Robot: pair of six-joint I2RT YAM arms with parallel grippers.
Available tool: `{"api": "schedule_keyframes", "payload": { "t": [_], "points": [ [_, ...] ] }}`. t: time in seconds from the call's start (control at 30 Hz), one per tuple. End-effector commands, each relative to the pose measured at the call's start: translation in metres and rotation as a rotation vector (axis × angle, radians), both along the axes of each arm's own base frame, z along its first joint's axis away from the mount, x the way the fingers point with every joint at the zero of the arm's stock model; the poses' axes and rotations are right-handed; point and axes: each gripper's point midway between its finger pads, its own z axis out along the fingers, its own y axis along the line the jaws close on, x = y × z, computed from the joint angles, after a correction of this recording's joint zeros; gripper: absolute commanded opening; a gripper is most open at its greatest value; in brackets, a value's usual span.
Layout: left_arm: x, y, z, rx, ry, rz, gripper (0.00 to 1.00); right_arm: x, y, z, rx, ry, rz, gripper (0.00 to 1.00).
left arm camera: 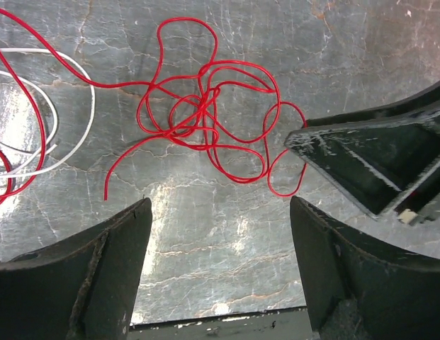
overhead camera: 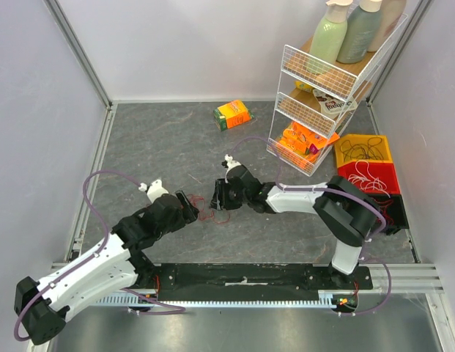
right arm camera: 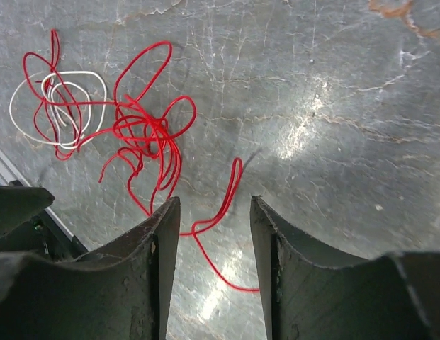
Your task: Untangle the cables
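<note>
Red cable [left arm camera: 202, 108] lies tangled beside white cable [left arm camera: 92, 99]

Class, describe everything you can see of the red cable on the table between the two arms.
The red cable is a thin, glossy wire, seemingly plastic-coated, snarled into a loose knot with loops fanning out and one free end trailing. It lies flat on the grey marbled table. Some loops cross the white cable. One outer loop lies between the right pincer's parted fingers; the open left pincer is not touching it.
</note>
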Motion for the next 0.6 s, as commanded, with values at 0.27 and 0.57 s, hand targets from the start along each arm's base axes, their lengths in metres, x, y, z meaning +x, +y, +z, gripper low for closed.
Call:
{"api": "schedule_keyframes", "payload": {
  "t": [0.27,0.57],
  "points": [
    [0.037,-0.006,-0.021,-0.163,0.055,0.085,0.79,0.009,-0.002,0.012,-0.036,-0.064,-0.008,0.00],
    [0.049,0.027,-0.086,-0.213,0.247,0.249,0.70,-0.014,-0.096,0.127,-0.102,-0.352,-0.036,0.00]
  ]
}}
